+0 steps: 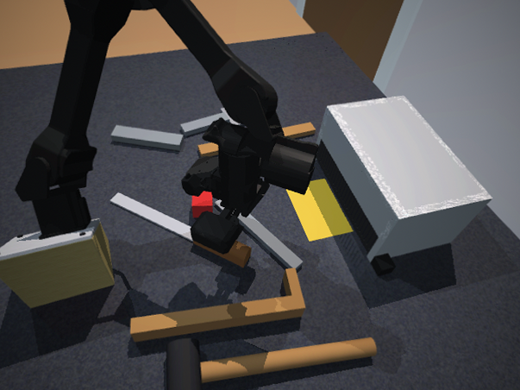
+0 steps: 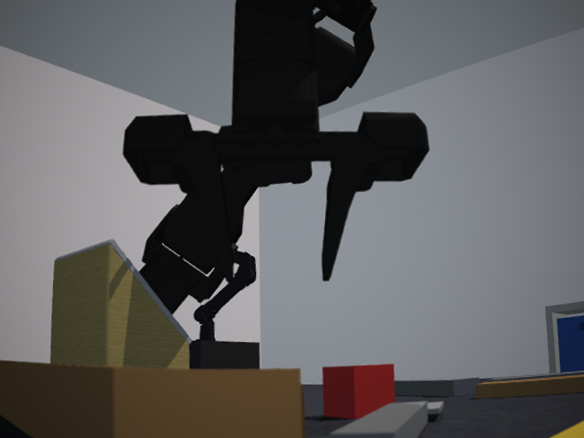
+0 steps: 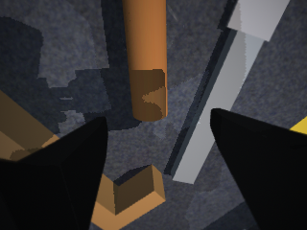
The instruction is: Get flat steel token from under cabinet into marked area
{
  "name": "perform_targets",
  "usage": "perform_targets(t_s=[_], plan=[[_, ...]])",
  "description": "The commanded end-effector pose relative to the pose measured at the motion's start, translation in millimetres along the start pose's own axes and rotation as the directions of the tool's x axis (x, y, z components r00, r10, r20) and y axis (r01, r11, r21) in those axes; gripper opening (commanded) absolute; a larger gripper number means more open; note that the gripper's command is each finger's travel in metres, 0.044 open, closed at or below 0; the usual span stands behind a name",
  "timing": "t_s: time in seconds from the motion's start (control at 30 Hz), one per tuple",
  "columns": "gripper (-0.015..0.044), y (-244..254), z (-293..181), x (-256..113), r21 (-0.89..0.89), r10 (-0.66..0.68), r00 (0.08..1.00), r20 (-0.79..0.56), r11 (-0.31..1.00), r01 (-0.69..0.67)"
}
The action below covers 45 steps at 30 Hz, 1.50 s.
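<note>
The cabinet (image 1: 360, 161) stands at the right, with dark vent slots (image 1: 351, 195) low on its front. No token can be made out. The yellow marked area (image 1: 304, 208) (image 2: 573, 435) (image 3: 301, 126) lies in front. My gripper (image 2: 278, 275) (image 3: 158, 121) is open and empty, pointing down above the tools. Below it, the wrist view shows a scraper's round wooden handle (image 1: 244, 255) (image 3: 149, 43) and, beside it, a grey bar tool (image 1: 272, 240) (image 2: 376, 424) (image 3: 223, 96) with a wider head. The L-shaped wooden stick (image 1: 214, 317) (image 3: 136, 192) lies near the bar's end.
A red cube (image 1: 202, 204) (image 2: 358, 389) sits beside the scraper's grey blade (image 1: 152, 214). A mallet (image 1: 288, 359) lies at the front. Another grey bar (image 1: 147, 137) and a wooden stick (image 1: 301, 129) lie further back. A wedge-shaped stand (image 1: 69, 269) (image 2: 78, 305) stands left.
</note>
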State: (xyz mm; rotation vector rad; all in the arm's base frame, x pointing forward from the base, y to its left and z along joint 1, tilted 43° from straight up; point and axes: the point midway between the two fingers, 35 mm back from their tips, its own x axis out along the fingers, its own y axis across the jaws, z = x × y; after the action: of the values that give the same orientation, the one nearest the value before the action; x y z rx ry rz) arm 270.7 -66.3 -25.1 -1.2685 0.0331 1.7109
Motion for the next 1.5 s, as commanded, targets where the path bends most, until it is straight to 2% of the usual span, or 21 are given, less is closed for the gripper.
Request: perform_targets(t_s=[0.0,0.1,0.4,1.47], plan=[[0.027,2,3,23,0.006,0.001,1.0,0.017,1.0,-0.001],[0.027,2,4,36,0.005,0.0,1.0,0.018,1.0,0.0],[0.027,2,4,39,0.005,0.0,1.0,0.018,1.0,-0.001],[0.027,1,6,87,0.005,-0.002,1.0,0.02,1.0,0.002]])
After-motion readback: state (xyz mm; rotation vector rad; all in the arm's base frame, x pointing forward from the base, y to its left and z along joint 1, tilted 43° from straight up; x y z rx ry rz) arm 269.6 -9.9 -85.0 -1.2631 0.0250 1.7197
